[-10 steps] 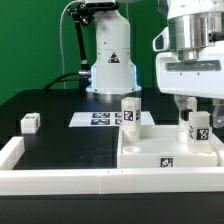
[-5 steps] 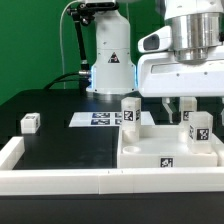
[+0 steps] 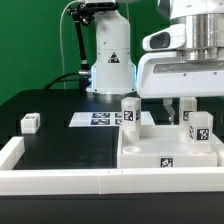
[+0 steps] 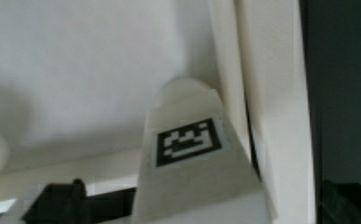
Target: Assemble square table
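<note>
The square table slab (image 3: 160, 155) lies at the front of the exterior view's right, tray-like with tags on its sides. One white leg post (image 3: 130, 112) stands upright at its far left corner and another (image 3: 198, 128) at its far right corner. A third small leg post (image 3: 29, 123) lies on the black table at the left. My gripper (image 3: 178, 108) hangs open and empty with its fingers on either side of the near right post. In the wrist view that tagged post (image 4: 191, 140) rises over the slab's white floor (image 4: 88, 80), with a dark fingertip (image 4: 61, 198) beside it.
The marker board (image 3: 100, 119) lies flat behind the slab in front of the robot base (image 3: 108, 60). A long low white wall (image 3: 60, 180) borders the front and left of the work area.
The gripper has stayed where it was around the near right leg post, leaving it standing on the slab.
</note>
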You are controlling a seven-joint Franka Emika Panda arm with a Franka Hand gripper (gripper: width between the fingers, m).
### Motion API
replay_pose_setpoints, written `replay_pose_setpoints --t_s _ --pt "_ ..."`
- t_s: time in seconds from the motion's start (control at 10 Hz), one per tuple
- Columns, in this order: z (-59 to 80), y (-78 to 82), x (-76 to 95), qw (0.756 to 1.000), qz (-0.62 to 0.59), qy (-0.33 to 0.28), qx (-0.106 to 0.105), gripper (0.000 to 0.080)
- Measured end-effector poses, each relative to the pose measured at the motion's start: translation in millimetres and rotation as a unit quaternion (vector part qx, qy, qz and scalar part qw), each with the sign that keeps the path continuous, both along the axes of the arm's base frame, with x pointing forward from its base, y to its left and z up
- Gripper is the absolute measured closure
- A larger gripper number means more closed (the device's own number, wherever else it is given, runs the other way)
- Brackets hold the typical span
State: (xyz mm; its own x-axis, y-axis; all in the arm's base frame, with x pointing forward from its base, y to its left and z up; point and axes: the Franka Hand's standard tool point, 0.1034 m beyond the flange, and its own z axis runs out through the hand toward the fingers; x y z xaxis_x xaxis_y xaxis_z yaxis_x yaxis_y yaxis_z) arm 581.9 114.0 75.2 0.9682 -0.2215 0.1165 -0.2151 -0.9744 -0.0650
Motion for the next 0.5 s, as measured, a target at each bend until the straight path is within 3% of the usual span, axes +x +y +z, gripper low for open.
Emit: replay_pose_setpoints --t_s 0.1,0.3,0.4,0.5 --pt "0.0 -1.0 0.2 1.000 0.030 -0.001 -0.006 0.0151" --pt "0.0 -1.4 0.3 1.000 0.028 -0.001 -0.007 0.0393" --pt "0.1 -1.5 0.4 1.000 0.025 -0.001 -0.006 0.0393" --pt "0.1 -1.7 0.4 1.000 0.016 -0.001 -0.005 0.0510"
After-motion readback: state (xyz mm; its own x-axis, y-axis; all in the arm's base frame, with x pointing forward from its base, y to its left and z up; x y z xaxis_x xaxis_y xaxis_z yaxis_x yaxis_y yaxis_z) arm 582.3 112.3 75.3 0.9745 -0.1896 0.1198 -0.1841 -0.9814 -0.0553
